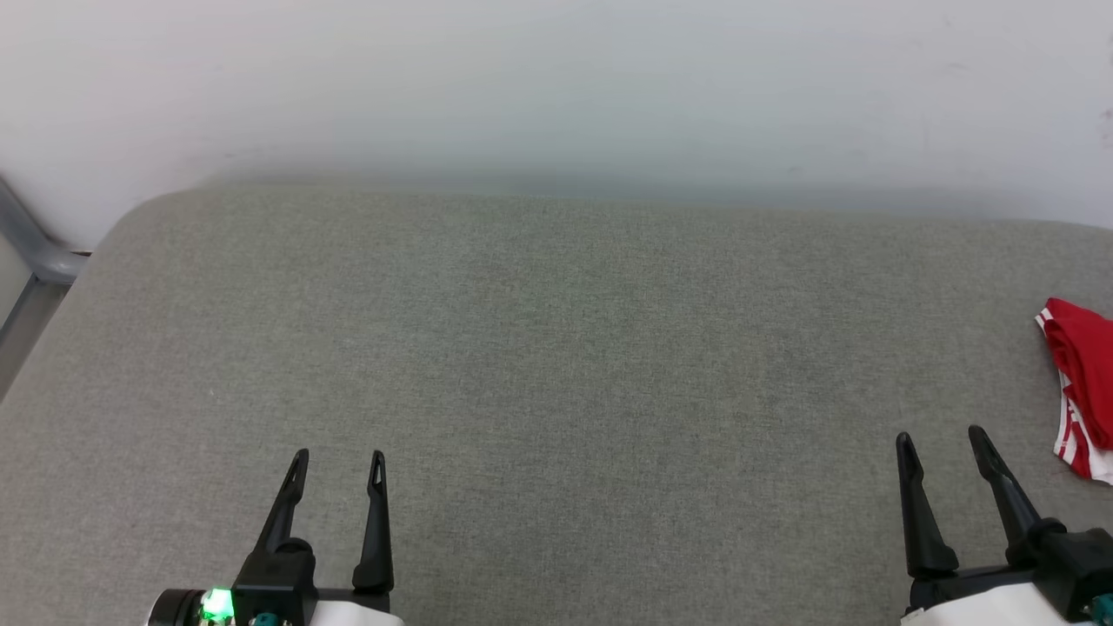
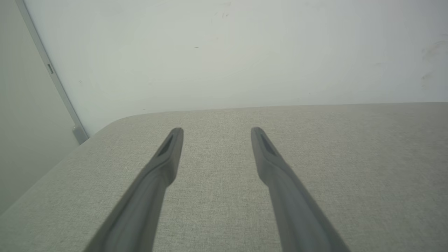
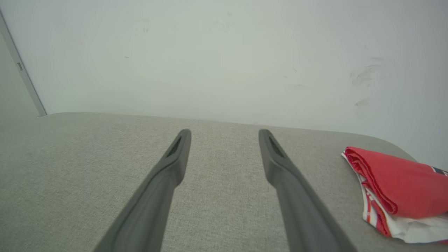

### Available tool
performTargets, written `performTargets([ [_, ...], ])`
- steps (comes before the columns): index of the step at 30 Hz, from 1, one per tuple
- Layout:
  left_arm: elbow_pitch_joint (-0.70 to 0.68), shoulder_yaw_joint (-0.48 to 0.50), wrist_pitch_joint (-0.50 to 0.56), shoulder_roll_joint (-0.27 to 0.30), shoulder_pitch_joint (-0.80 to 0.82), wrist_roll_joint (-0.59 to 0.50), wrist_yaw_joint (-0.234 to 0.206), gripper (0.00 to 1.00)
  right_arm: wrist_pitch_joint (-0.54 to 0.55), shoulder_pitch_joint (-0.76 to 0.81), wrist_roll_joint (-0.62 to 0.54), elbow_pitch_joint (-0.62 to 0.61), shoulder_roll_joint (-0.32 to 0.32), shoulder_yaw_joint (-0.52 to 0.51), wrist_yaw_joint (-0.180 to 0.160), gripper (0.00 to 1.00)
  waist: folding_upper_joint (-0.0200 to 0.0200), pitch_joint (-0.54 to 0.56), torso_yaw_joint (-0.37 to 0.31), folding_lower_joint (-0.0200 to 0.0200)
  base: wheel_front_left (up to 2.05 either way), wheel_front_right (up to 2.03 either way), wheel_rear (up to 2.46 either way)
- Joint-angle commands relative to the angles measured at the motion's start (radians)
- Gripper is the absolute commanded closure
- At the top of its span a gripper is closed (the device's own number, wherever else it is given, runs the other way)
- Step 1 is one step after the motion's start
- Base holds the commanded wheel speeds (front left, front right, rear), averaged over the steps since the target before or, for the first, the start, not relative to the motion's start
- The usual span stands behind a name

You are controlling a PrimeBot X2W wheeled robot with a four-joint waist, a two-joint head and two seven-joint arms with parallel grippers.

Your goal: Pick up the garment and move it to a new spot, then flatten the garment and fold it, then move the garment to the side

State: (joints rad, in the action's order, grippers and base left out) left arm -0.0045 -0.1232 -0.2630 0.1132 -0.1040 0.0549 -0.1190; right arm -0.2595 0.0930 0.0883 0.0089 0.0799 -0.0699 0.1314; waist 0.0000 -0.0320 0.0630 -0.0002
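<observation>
Head view gives me both hands low in the picture, the left hand [image 1: 339, 454] and the right hand [image 1: 940, 433]. Each has its fingers spread wide, with nothing between them. They hang over the bare grey table [image 1: 556, 348], and a pale wall [image 1: 556, 87] stands behind it.

The garment [image 1: 1083, 374] lies at the far right of the table, just beyond the right hand and apart from it, and the frame edge cuts off part of it. In the right wrist view it [image 3: 395, 182] is a compact bundle, with a red layer lapped over striped trim and white cloth, close to the table's rounded corner.

I cannot say whether that bundle is a finished fold set aside or a heap waiting to be carried to the middle. It would fit either.

My worries hold for both cases:
- **Lost layers:** the bundle is several loose layers of soft jersey. I judge that a pinch on the top red fold alone would peel that layer off and let the rest spill open.
- **Sliding off:** it sits near the corner, so a nudge outward from the right hand could push it over the edge.
- **Poor view:** part of it lies outside the head view, so I would be judging any approach mainly from the wrist camera and could easily misread depth.
</observation>
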Motion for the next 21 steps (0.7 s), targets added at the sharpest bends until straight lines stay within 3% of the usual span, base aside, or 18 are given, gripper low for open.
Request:
performTargets([
  [1,0.001,0.005,-0.002,-0.004,-0.015,0.001,0.011,0.00,-0.005,0.020,0.003,-0.004,-0.011,0.000,-0.002,0.00,0.0000,0.009,-0.003,0.0002,0.00,0.00,0.00],
  [21,0.009,0.038,-0.002,-0.019,-0.028,-0.014,0.048,0.00,-0.006,0.076,-0.001,-0.041,-0.032,-0.020,-0.002,0.00,0.0000,0.021,-0.013,0.0002,0.00,0.00,0.00],
])
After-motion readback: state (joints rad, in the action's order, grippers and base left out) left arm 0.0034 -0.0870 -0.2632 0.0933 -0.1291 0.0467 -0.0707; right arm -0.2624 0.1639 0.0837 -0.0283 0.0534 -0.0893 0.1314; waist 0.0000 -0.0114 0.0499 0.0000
